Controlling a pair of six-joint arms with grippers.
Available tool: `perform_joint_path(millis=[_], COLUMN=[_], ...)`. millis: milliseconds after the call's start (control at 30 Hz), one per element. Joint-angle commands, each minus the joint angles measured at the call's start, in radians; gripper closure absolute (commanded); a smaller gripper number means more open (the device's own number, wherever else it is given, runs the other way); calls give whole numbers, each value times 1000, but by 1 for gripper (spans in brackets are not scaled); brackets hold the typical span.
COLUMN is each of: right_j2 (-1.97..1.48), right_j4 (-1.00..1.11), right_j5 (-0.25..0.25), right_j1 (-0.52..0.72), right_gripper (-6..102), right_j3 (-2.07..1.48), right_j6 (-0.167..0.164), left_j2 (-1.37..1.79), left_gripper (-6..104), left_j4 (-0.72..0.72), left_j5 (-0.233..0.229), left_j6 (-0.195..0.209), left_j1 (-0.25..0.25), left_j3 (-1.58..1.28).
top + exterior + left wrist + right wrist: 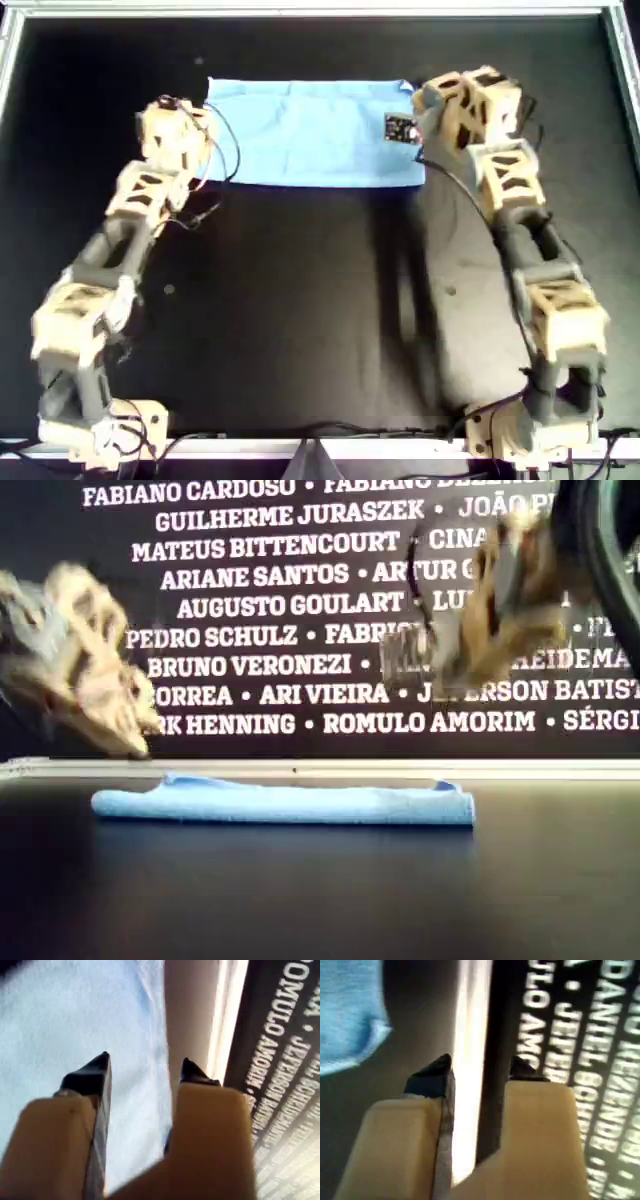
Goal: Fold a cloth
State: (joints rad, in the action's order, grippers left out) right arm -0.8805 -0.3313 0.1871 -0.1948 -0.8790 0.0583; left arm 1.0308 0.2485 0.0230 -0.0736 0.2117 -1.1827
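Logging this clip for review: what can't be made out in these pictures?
- Cloth: how many layers it has; the exterior view shows only its blurred front edge.
- Cloth's ends in the overhead view: both arms cover them.
- Left gripper and right gripper: open with nothing between the fingers, but the exterior view is too blurred to show their height above the table.
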Motion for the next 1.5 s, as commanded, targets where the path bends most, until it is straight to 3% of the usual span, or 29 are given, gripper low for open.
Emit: perform_joint_path(millis=[0, 267, 500, 833, 967, 1100, 1467], right_j2=[-545, -1480, -1875, -1939, -2074, -2240, -2226], right_j4=[-3, 9, 12, 25, 135, 201, 199], right_j5=[0, -5, -132, -144, -144, -144, -143], right_j1=[5, 6, 57, 63, 64, 63, 60], right_gripper=[50, 50, 50, 50, 50, 50, 50], right_j3=[-236, -1058, -1514, -1884, -1990, -2134, -2157], right_j6=[5, -8, -11, -9, -9, -9, -11], left_j2=[548, 1485, 1896, 2002, 2040, 2045, 2043], left_gripper=[48, 48, 48, 49, 48, 48, 49], left_j4=[61, 110, 110, 104, 74, 37, 35], left_j5=[-3, -3, -2, 18, 18, 18, 9], left_j6=[5, 8, 6, -11, -9, 5, -11], left_j1=[-6, -11, -18, -8, -8, -14, -8], left_j3=[-249, -931, -1382, -1703, -1813, -1822, -1822])
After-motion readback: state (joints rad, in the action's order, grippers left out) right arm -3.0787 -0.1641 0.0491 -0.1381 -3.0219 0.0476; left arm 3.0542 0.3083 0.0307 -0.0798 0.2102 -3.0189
